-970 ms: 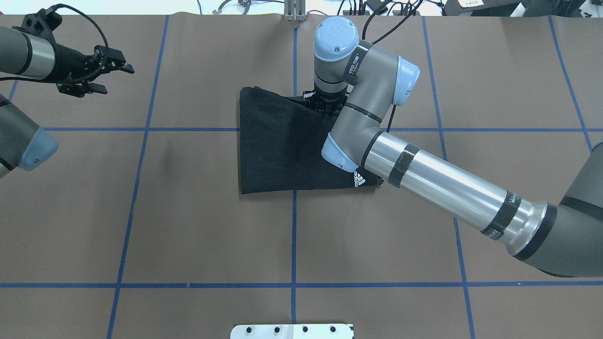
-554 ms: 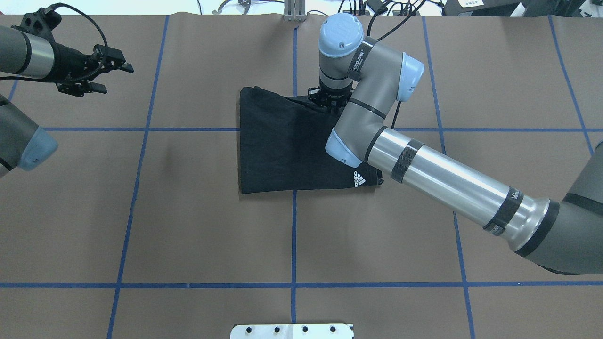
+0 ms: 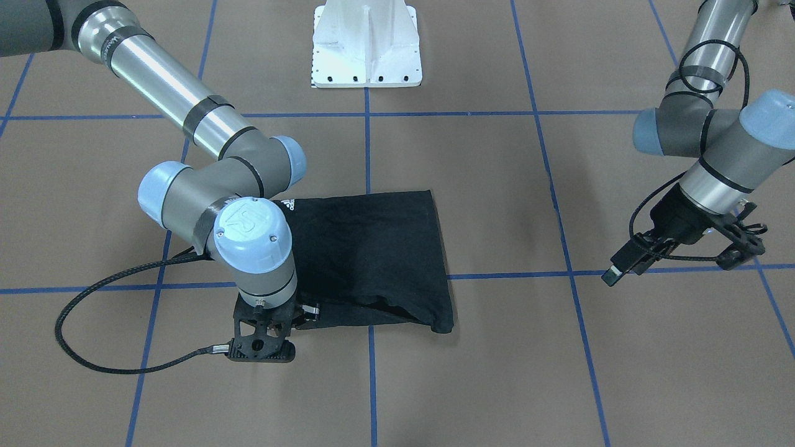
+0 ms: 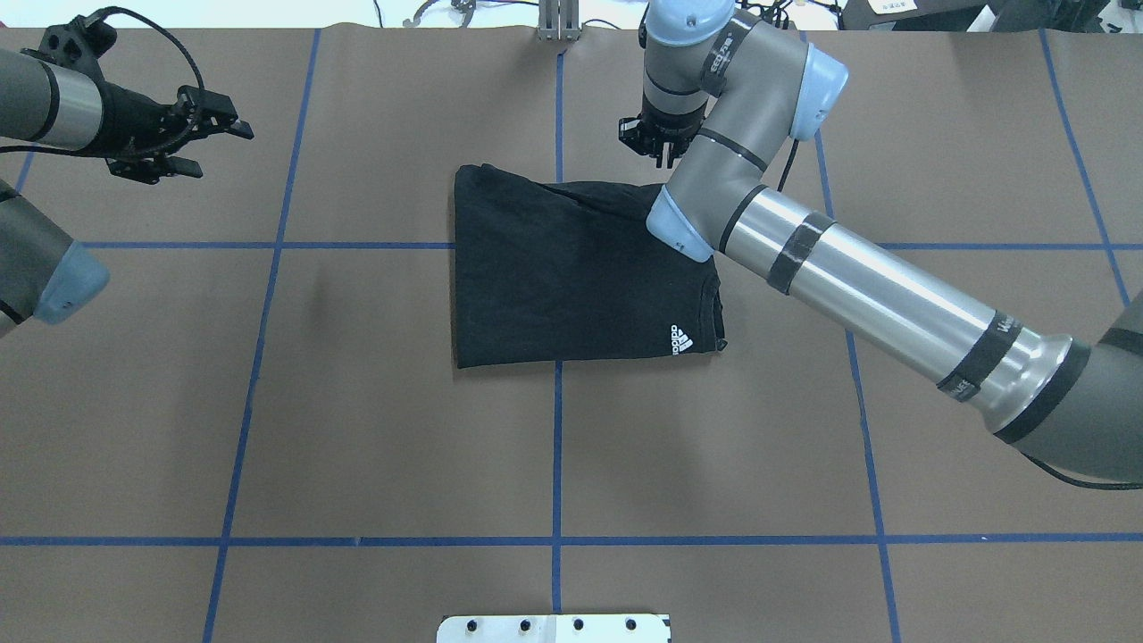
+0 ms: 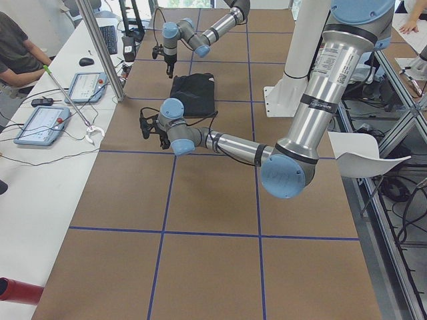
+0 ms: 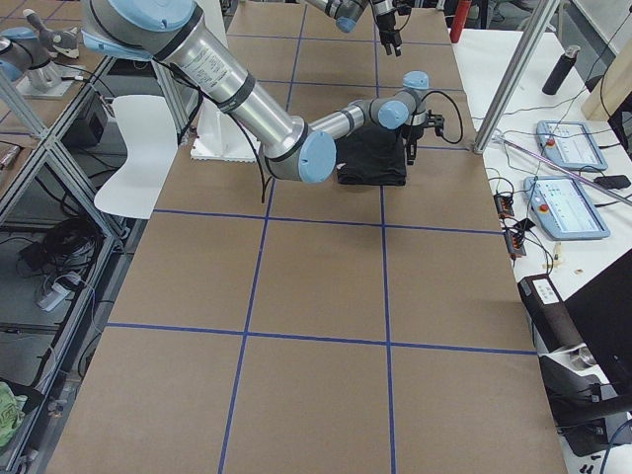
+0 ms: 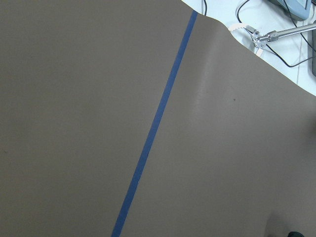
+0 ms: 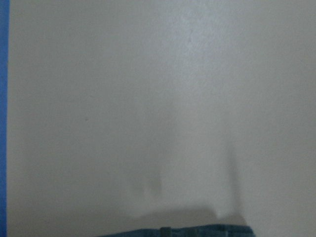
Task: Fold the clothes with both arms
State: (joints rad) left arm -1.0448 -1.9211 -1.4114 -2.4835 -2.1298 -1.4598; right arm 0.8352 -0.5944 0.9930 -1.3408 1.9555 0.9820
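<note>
The clothes are one black T-shirt [image 4: 554,277], folded flat into a rough rectangle at mid-table, with a small white logo [image 4: 681,339] at its near right corner. From the front the T-shirt [image 3: 372,248] shows a loose fold along the robot's far edge. My right gripper [image 4: 649,147] hovers just beyond that far edge, off the cloth. It is nearly closed and holds nothing. Its wrist view shows only bare paper. My left gripper [image 4: 212,147] is open and empty at the far left of the table, well away from the shirt.
Brown paper with a blue tape grid [image 4: 556,446] covers the table. The white pedestal base [image 3: 366,49] stands at the robot's edge. A black cable [image 3: 93,347] loops above the table by the right wrist. A side bench [image 5: 47,113] holds tablets, with a person [image 5: 17,47] seated there.
My right gripper has left the shirt's far edge and moved farther from the robot, off the cloth. The shirt has stayed flat. The left arm has not moved.
</note>
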